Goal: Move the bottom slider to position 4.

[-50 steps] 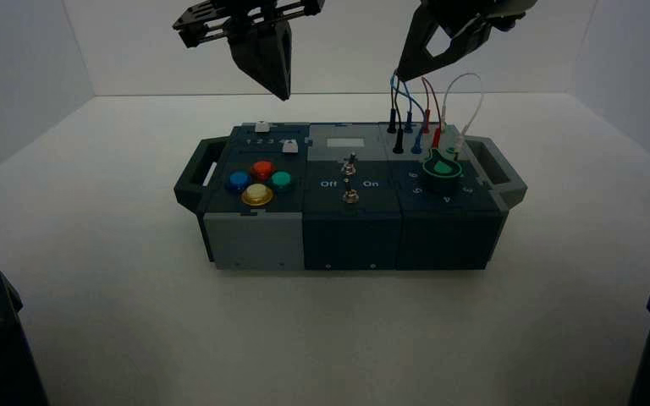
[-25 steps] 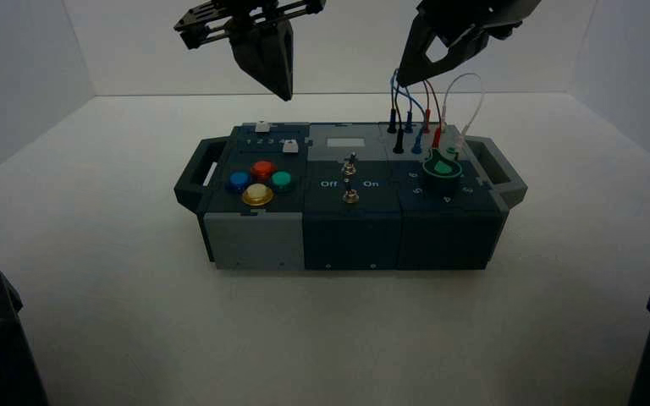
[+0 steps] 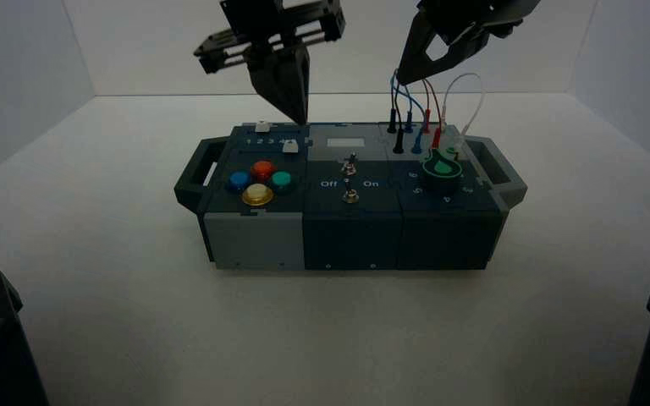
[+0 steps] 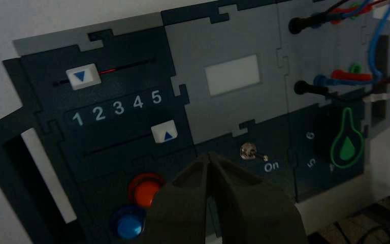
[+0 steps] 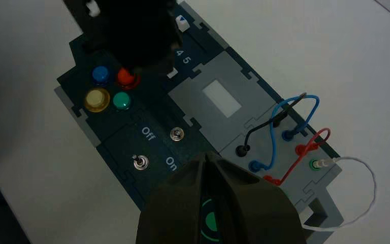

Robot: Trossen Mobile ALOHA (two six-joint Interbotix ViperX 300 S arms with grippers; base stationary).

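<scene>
The left hand (image 4: 208, 155), fingers together, hangs over the box near its far edge — the nearer hand to the bottom slider (image 3: 290, 147). That white cap sits by 5, just to the hand's left and nearer the robot; 4 (image 4: 137, 102) lies farther left along the slot. The right hand (image 3: 402, 81), also closed, waits on the near side of the wires (image 3: 438, 110).

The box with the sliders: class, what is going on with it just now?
The robot's left gripper hangs, fingers together, over the box's left part, near the sliders, and holds nothing. The bottom slider sits by the 5, so it is not yet at 4. The top slider is near the 1. The right gripper waits above the wires' side of the box, also closed and empty.
</scene>
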